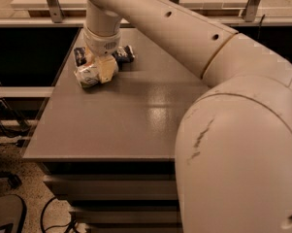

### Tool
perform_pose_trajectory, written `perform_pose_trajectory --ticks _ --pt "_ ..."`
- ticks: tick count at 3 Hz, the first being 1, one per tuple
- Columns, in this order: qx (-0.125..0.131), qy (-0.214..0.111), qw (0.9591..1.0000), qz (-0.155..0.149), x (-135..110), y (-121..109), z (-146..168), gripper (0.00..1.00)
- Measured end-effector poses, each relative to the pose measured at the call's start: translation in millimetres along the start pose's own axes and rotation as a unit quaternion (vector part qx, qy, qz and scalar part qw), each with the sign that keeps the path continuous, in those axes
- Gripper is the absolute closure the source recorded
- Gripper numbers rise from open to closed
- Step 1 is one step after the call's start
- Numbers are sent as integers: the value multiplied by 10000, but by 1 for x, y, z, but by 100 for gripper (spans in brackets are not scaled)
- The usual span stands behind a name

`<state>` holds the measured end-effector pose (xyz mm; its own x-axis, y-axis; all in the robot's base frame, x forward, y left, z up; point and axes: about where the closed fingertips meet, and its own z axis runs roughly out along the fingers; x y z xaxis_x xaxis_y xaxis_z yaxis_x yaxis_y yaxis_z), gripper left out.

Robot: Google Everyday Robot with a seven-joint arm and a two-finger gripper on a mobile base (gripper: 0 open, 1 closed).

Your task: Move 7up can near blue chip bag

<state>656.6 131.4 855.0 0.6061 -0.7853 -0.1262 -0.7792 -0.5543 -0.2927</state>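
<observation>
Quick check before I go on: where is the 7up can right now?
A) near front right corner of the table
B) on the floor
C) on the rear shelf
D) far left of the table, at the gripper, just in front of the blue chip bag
D: the 7up can lies on the far left part of the table, right against the gripper, with the blue chip bag just behind.

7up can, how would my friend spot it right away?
Look at the gray table, far left corner, where the big white arm ends in its claw. The 7up can lies tipped right at the claw, silver-white and dented, in front of the dark blue chip bag.
</observation>
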Motion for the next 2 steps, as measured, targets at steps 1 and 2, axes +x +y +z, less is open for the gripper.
perform_pose_trajectory --ticks 1,2 --pt "17 18 10000 44 6 -2 -1 84" --pt "43 20 10000 71 10 -3 -5 59"
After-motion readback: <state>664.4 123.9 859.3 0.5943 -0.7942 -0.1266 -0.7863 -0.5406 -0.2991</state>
